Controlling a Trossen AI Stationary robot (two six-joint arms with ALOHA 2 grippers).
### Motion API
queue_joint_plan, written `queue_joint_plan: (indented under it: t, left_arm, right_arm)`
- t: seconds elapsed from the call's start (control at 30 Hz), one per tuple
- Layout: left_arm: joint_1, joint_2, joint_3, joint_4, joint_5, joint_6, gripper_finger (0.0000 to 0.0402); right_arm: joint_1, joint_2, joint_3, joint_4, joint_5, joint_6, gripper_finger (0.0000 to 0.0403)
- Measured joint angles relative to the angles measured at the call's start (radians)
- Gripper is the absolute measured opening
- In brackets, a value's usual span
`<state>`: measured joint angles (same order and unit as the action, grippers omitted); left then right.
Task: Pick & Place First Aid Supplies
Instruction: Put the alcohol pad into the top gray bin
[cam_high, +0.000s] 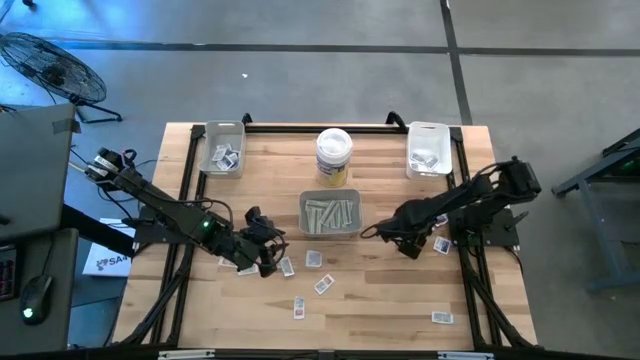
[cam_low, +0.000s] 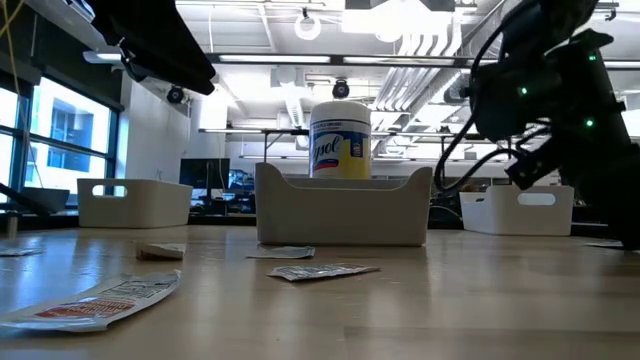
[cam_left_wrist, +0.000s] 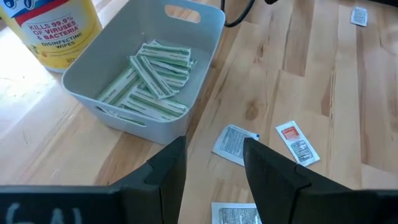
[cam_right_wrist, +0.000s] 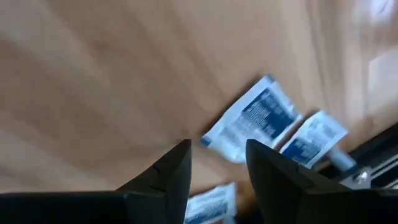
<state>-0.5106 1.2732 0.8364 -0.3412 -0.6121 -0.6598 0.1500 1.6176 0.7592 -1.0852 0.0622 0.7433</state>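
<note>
So the wood surface (cam_high: 380, 300) has a grey tray (cam_high: 330, 216) in the middle stuffed with pale strips (cam_left_wrist: 149, 78), wipes tub (cam_high: 334, 156) right behind it, and two white bins (cam_high: 221, 147) at the back corners with a few packets in them. Loose square packets (cam_high: 322, 285) are scattered over the front half of the surface. Left claw (cam_high: 268, 262) hangs over the ones front-left of the tray, fingers apart, nothing in it. Right claw (cam_high: 408, 247) sits low by the right edge, spread over blue-print packets (cam_right_wrist: 258, 121), also holding nothing
</note>
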Motion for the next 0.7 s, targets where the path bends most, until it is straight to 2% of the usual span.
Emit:
queue_joint_plan:
  t: [0.33,0.7]
  left_arm:
    - [0.0,0.0,0.0,-0.001,-0.001,0.0,0.0156]
    - [0.0,0.008,0.0,0.0,-0.005,0.0,0.0156]
  right_arm:
    - [-0.044,-0.006,-0.045,0.072,-0.015,-0.084,0.0123]
    - [-0.14,-0.008,-0.071,0.098,-0.062,-0.11,0.0037]
